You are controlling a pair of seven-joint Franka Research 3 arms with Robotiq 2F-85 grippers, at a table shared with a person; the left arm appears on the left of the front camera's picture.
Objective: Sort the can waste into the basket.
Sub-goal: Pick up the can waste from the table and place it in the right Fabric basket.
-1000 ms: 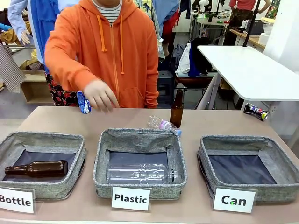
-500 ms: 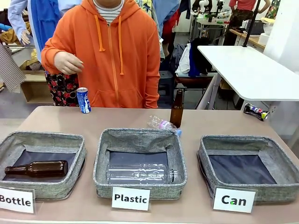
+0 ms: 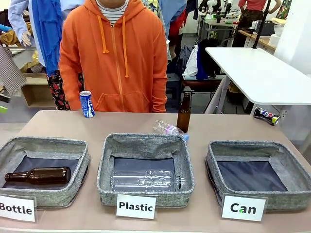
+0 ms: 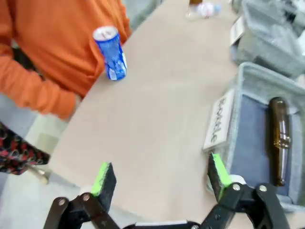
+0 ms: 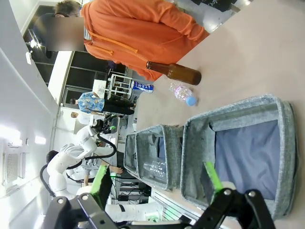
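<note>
One blue can [image 3: 87, 104], print seemingly illegible

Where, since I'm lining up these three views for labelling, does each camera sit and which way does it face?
Front view: fixed on the robot's side, facing across the table at the person, orange torso showing.
Left wrist view: on the left arm, looking past the open left gripper along the table toward the blue can; an orange sleeve shows.
Right wrist view: on the right arm, rolled sideways, open right gripper facing the Can basket.
Shared: all three show the blue can.
</note>
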